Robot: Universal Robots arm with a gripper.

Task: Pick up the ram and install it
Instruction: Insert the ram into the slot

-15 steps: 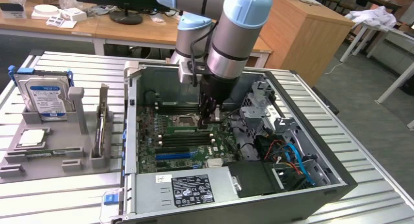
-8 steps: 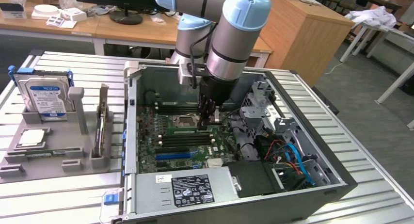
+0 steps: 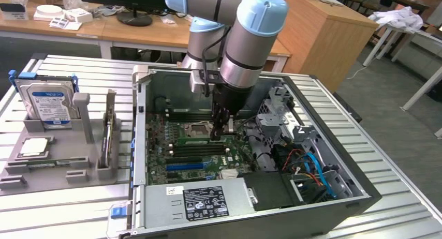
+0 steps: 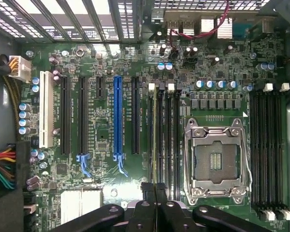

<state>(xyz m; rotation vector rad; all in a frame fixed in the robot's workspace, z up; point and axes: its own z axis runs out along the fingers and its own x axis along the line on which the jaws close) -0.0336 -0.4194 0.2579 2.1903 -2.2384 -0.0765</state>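
Observation:
The ram [image 4: 157,135] is a thin green stick, seen edge-on in a black memory slot just beside the processor socket [image 4: 215,159]. In the exterior view the ram [image 3: 200,140] shows as a green strip on the motherboard inside the open computer case [image 3: 142,125]. My gripper [image 3: 221,133] reaches straight down into the case at the end of that strip toward the exterior view's right. In the wrist view the gripper [image 4: 155,188] has its two dark fingers [image 4: 147,193] pressed together over that end of the ram. Whether they touch the stick cannot be made out.
Three empty memory slots [image 4: 171,135] lie beside the ram, with more [image 4: 268,145] beyond the socket. Cables [image 3: 311,166] and a drive cage [image 3: 283,109] crowd the case's right. The power supply [image 3: 207,203] is at its front. A grey parts tray [image 3: 48,169] holds a hard drive [image 3: 48,102] and a silver processor [image 3: 34,146].

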